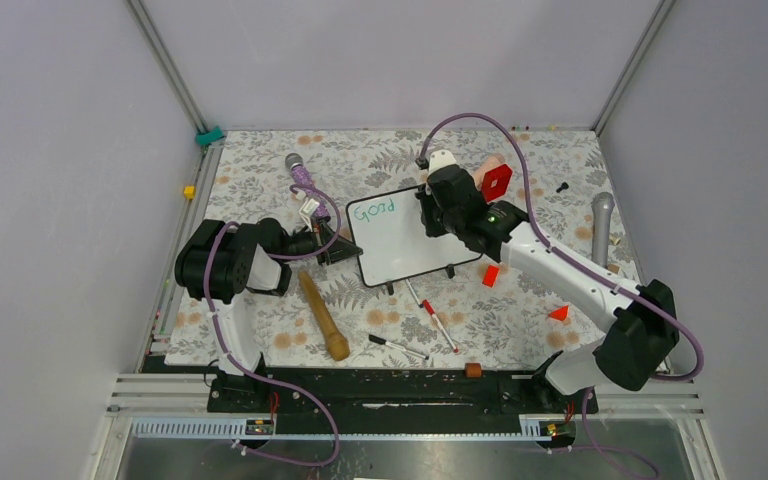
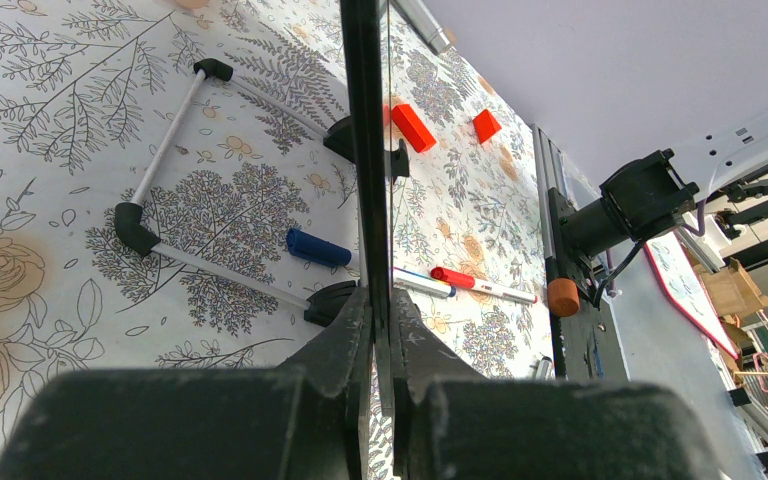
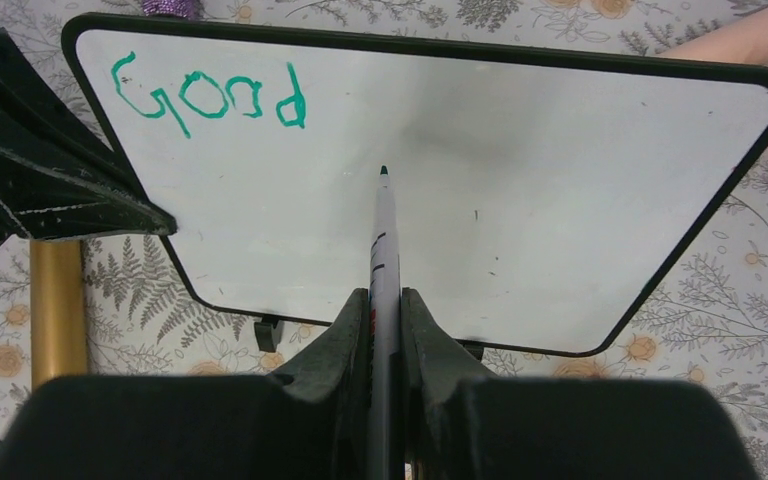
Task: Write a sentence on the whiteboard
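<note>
Nearest, short of the whiteboard (image 1: pixel 415 250)'s near edge: three loose pens (image 1: pixel 438 320) on the desk (image 1: pixel 250 170), of no use now. Next, the right fingers (image 3: pixel 345 335), closed narrow on a marker (image 3: pixel 384 240) and reaching in over that near edge, tip aimed at the board's middle; touching or just clear, impossible to tell. At the board's left edge, the left fingers (image 2: pixel 345 345), pinched shut on the frame to steady it. Farther in, by the far left corner, the sentence (image 3: pixel 210 95): only "Good" in green, hence barely begun by this reckoning. For the step in hand, probably opening the next word: carry the tip toward the far edge and left, to just right of the "d"; leave a clear gap; match the letter height and baseline. Press lightly, enough for ink without shoving the board back on its feet (image 3: pixel 268 332); hold the left clamp firm meanwhile. Write slowly, lifting cleanly between strokes. Mind the room toward the board's right edge, dropping to a second line nearer the near edge if needed. Beyond the far right corner, a red block (image 1: pixel 497 182), close by the right wrist and best avoided.
</note>
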Tool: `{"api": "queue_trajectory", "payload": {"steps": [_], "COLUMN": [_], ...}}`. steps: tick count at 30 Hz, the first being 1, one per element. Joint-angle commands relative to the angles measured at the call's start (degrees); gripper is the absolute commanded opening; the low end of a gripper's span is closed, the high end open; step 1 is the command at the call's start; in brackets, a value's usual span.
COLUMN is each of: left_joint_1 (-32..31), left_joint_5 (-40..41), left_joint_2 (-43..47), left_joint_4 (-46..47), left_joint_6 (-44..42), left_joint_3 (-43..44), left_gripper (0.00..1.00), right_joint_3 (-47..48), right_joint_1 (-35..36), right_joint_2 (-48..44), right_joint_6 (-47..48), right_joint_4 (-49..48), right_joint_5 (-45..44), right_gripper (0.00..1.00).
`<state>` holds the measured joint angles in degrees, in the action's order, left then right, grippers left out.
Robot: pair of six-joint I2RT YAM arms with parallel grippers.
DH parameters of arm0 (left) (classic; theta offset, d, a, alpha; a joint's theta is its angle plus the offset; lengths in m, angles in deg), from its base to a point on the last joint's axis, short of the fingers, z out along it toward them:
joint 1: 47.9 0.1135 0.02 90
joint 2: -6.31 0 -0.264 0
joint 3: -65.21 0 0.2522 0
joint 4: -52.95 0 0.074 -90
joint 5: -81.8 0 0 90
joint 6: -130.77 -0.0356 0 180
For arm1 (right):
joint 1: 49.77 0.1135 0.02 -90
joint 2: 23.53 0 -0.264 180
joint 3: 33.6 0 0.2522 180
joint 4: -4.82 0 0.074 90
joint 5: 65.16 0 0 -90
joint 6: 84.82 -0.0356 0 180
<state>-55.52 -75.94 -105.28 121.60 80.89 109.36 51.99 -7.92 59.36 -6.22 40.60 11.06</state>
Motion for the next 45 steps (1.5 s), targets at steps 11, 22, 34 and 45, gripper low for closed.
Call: {"api": "queue_trajectory", "payload": {"steps": [11, 22, 34, 45], "left_joint_1": [-0.3, -0.3, -0.3, -0.4], "left_joint_5": [-1.4, -1.5, -1.5, -1.4], "left_joint_2": [-0.1, -0.1, -0.1, 0.0], "left_joint_4": [2.2, 2.2, 2.1, 2.2], "left_joint_6": [-3.7, -3.7, -3.6, -3.7], "left_joint_3": [0.1, 0.1, 0.2, 0.1], "left_gripper": [0.00, 0.00, 0.00, 0.00], "right_joint_3": [3.6, 5.5, 6.4, 7.9], "right_joint_1": [-0.2, 0.1, 0.7, 0.9], "right_joint_2": [2.9, 4.3, 5.5, 6.3], "right_joint_6": [-1.7, -1.7, -1.1, -0.7], "right_joint_4": [1.1, 1.4, 2.7, 2.8], "right_joint_5": [2.9, 3.1, 1.7, 1.6], "right_gripper": [0.00, 0.00, 0.00, 0.00]}}
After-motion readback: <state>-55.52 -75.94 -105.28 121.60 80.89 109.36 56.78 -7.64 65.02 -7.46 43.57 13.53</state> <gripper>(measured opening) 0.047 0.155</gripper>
